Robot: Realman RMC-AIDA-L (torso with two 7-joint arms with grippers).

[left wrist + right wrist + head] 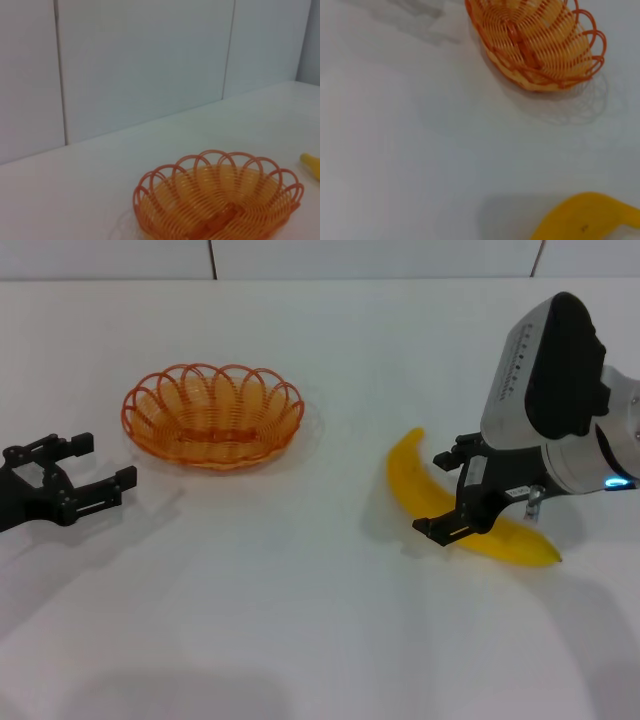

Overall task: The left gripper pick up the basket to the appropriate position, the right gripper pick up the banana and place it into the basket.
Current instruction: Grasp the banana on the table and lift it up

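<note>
with the right gripper (pixel 451 492) spread open over the banana (pixel 440 502) at right centre, the smooth curve could roll free, while the left gripper (pixel 88 468), also open, waits beside the empty basket (pixel 213 416) at upper left.

Left pincer (pixel 85 468) and right pincer (pixel 450 490) both gape, low.

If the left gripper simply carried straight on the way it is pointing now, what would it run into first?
Most likely the small oval orange wire basket. The open left gripper points toward it across bare white table, and the left wrist view shows the basket at its lower right, though depth is uncertain.
</note>
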